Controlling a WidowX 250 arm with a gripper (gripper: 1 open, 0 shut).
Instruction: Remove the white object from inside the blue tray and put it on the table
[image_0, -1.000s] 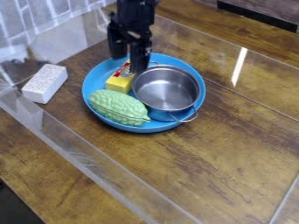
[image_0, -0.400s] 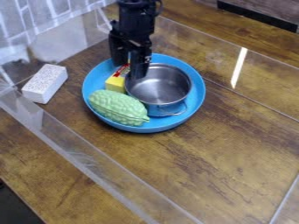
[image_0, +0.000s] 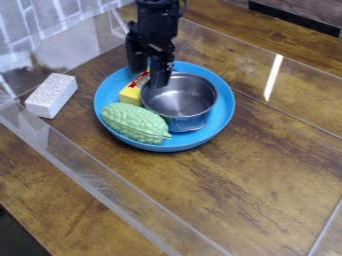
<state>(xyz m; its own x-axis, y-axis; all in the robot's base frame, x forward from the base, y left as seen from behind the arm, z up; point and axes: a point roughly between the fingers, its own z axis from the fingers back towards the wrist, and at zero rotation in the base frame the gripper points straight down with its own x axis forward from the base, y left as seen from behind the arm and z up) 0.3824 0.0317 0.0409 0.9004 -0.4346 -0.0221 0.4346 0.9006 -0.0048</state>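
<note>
Under your tool (image_0: 151, 76), the desk (image_0: 247, 195) carries the blue tray (image_0: 229, 108), holding a steel pot (image_0: 182, 100), a green knobbly piece (image_0: 136, 123) and a yellow block (image_0: 131, 94). The only plainly white object (image_0: 51, 95) lies on the desk, well left of the tool, outside the tray. With the tool's jaws wide and empty, confirm your target before closing them.

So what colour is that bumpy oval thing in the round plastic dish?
Light green, the bumpy oval thing, clearest in the camera view.
</note>
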